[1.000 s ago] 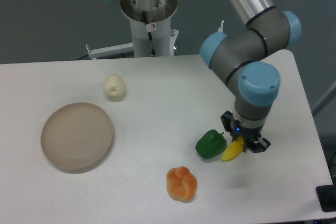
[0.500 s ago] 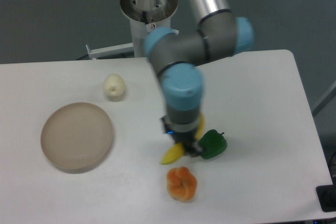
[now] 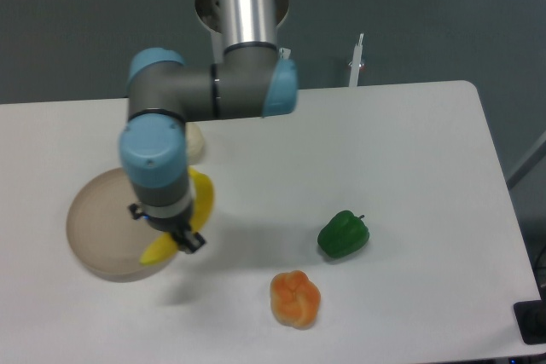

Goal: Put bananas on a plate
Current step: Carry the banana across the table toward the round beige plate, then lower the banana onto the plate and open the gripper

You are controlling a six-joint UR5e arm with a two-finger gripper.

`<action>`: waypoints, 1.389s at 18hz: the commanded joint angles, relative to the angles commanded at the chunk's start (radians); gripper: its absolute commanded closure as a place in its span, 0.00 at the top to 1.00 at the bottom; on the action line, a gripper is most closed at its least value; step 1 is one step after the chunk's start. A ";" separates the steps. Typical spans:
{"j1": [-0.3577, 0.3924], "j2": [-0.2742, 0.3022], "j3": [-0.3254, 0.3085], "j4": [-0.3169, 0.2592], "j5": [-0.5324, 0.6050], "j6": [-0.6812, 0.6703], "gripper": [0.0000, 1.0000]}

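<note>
A white table fills most of the view, and the robot arm reaches over its left half from the base at the back. The arm's wrist points down above the right edge of the plate, a round tan dish with a low rim that lies near the table's left side. The gripper sits under the wrist, closed on the banana, which runs crosswise through it: one yellow end sticks up to the right of the wrist, the other points down-left over the plate's rim. The banana does not touch the plate. A green pepper lies well to the right, with an orange pepper near the front edge just below and left of it. A small pale fruit peeks out behind the arm, beyond the plate.
</note>
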 joint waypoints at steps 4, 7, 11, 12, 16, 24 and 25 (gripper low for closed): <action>-0.026 -0.023 -0.049 0.098 0.000 -0.028 0.23; -0.031 -0.040 -0.055 0.109 0.000 -0.038 0.25; -0.040 -0.041 -0.072 0.111 0.003 -0.040 0.34; -0.040 -0.043 -0.072 0.111 0.003 -0.040 0.40; -0.040 -0.052 -0.077 0.120 0.014 -0.035 1.00; 0.056 -0.020 0.004 0.114 0.075 -0.031 1.00; 0.084 -0.019 0.020 0.111 0.119 -0.025 1.00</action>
